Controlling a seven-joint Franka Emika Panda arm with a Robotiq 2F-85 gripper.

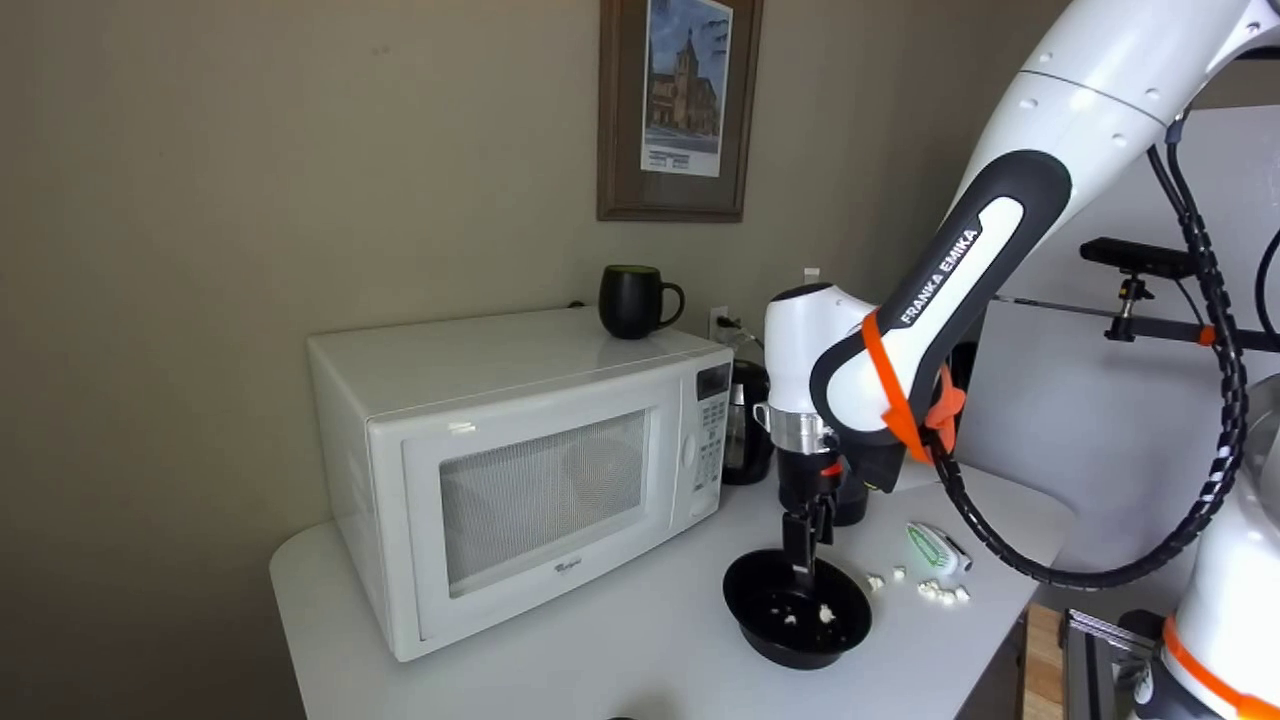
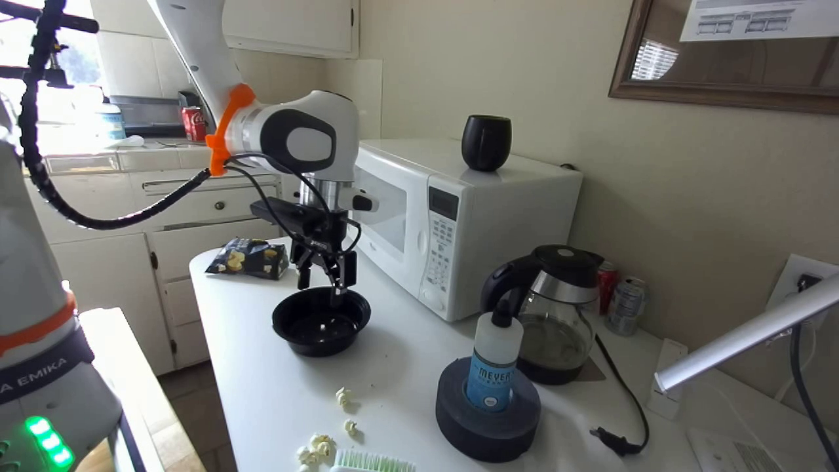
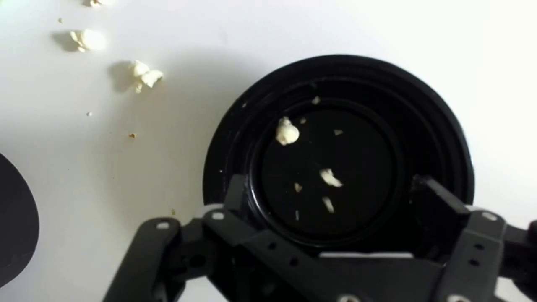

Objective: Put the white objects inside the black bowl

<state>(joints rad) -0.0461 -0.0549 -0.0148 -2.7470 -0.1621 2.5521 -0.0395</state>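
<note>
The glossy black bowl point(image 1: 800, 655) rests on the white table, in view in both exterior views. Above its mouth my gripper point(image 2: 321, 292) points down. In the wrist view the gripper point(image 3: 329, 184) is open, its fingers spread wide with nothing held between them. Inside the bowl lie a whitish popcorn piece point(image 3: 287, 133), a smaller white flake point(image 3: 330, 178) and several tiny crumbs. Other white objects are on the table: a popcorn piece point(image 3: 144, 76) beside the bowl, a further piece point(image 3: 90, 40), and a small cluster point(image 2: 321, 444) close to a brush.
A white microwave point(image 1: 540, 500) carrying a black mug point(image 1: 632, 303) stands beside the bowl. Near the popcorn are a green-bristled brush point(image 1: 938, 548) and a soap bottle point(image 2: 493, 367) in a dark round holder point(image 2: 482, 436). A kettle point(image 2: 554, 328) and a snack bag point(image 2: 249, 257) are also on the table.
</note>
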